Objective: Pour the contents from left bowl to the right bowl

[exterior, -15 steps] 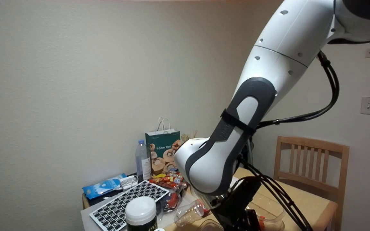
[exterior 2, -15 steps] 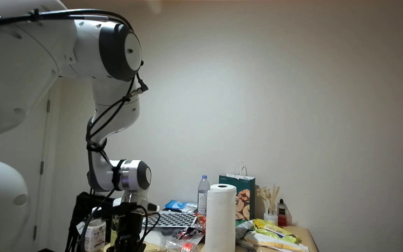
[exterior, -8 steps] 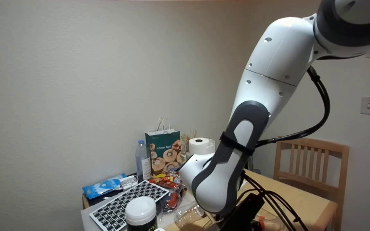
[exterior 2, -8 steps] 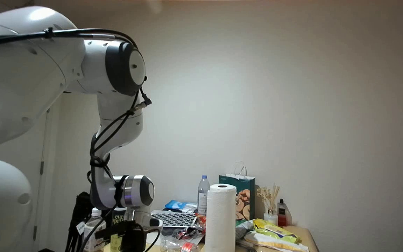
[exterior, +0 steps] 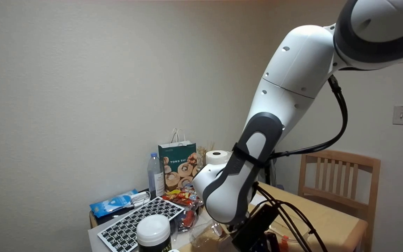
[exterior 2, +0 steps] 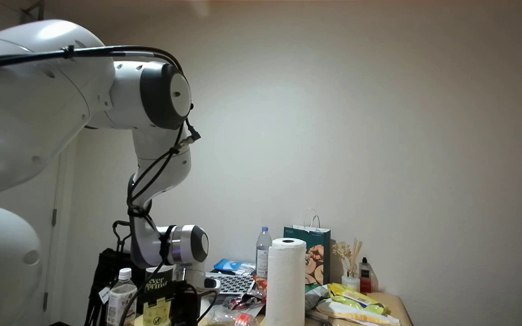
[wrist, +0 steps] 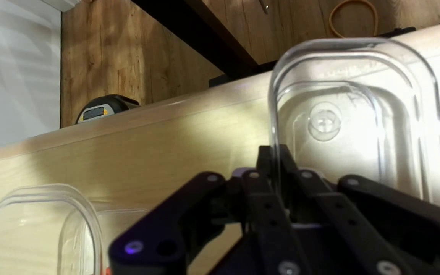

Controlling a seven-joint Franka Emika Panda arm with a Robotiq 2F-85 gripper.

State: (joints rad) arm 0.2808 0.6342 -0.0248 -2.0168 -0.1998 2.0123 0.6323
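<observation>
Fingers [wrist: 265, 156], two of them, are clamped on the side wall of one clear bowl [wrist: 353, 130], which the gripper [wrist: 276, 152] thus grasps; the wall runs between the tips. A single round shape [wrist: 324, 121] shows in its base, whether contents or moulding I cannot tell, nor whether that base touches the table [wrist: 189, 130]. A second clear bowl [wrist: 46, 194] is apart from it, at the lower left of the wrist view. In an exterior view I count one white-capped bottle [exterior 2: 122, 299], its label too small to read, one blue-capped bottle [exterior 2: 263, 253], one clear bottle [exterior 2: 224, 315] on its side with a red band, and one black-capped bottle [exterior 2: 365, 278]: four in all. One tub [exterior 2: 156, 305] reads "ever" with "Spring" below. One green paper bag [exterior: 178, 169] carries "TONG" and a second, blurrier word. One paper-towel roll [exterior 2: 287, 283] and one patterned board [exterior: 140, 224] appear in both exterior views; one chair [exterior: 343, 159] and one switch plate [exterior: 401, 115] show in an exterior view.
</observation>
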